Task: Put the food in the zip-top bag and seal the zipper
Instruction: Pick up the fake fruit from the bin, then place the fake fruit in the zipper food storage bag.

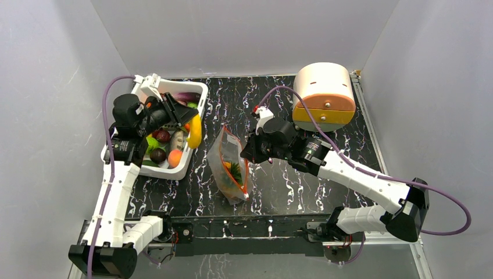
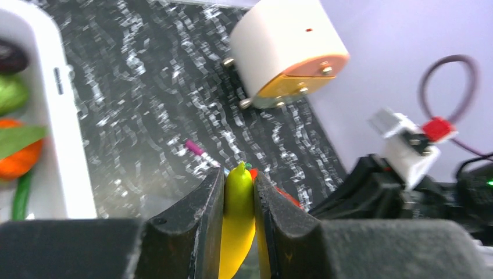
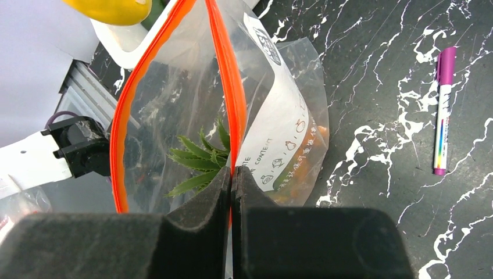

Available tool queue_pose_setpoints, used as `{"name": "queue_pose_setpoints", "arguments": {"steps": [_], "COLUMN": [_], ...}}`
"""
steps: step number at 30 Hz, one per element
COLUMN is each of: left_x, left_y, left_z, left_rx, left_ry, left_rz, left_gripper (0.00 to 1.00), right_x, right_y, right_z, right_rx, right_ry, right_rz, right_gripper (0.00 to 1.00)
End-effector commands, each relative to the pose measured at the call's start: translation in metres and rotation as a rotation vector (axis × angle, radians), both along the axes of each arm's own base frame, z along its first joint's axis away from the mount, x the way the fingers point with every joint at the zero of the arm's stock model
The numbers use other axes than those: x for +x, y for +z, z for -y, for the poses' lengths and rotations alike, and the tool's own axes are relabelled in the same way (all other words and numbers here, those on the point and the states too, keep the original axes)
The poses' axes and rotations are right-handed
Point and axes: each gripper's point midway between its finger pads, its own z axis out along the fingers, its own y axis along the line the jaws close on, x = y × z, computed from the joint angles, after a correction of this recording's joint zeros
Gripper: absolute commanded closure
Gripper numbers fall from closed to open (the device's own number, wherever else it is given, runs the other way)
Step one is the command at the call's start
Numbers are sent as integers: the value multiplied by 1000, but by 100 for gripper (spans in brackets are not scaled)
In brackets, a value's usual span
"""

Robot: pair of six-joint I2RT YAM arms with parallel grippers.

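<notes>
My left gripper (image 1: 187,123) is shut on a yellow toy banana (image 1: 195,132), held above the right rim of the white tub (image 1: 185,165); the wrist view shows the banana (image 2: 237,215) pinched between the fingers. The clear zip-top bag (image 1: 231,165) stands open mid-table, with an orange-red zipper (image 1: 245,168). My right gripper (image 1: 249,156) is shut on one side of the zipper (image 3: 224,87) and holds the bag mouth open. A leafy green and orange toy (image 3: 200,154) lies inside the bag. More toy food (image 1: 167,152) sits in the tub.
A round cream box with orange drawers (image 1: 324,96) stands at the back right. A purple pen (image 3: 443,110) lies on the black marbled table to the right of the bag. White walls enclose the table.
</notes>
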Motion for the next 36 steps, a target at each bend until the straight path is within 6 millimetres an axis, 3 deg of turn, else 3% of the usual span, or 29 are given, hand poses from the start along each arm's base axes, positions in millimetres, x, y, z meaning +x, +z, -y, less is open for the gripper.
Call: {"name": "queue_pose_setpoints", "arguments": {"steps": [1,6,10,16,26,36], "left_x": [-14,-28,-37,-45,-50,-50], "left_y": [53,88,101,103,103,83], "left_z": [27,48,57,70,83,88], "left_rx": [-152,-355,-480,-576,-593,-542], "left_ry": [-113,-178,-159,-198,-228,-236], "left_rz": [116,135,133,93,63,61], "left_gripper": [94,94,94,92,92,92], "right_x": [10,11,11,11,10,8], "right_y": [30,32,33,39,41,45], "right_z": [-9,-6,-7,-7,-5,-3], "right_rx": [98,106,112,126,140,154], "right_ry": [-28,-49,-50,-47,-53,-57], "right_rz": [53,56,55,69,67,66], "right_gripper": [100,100,100,100,100,100]}}
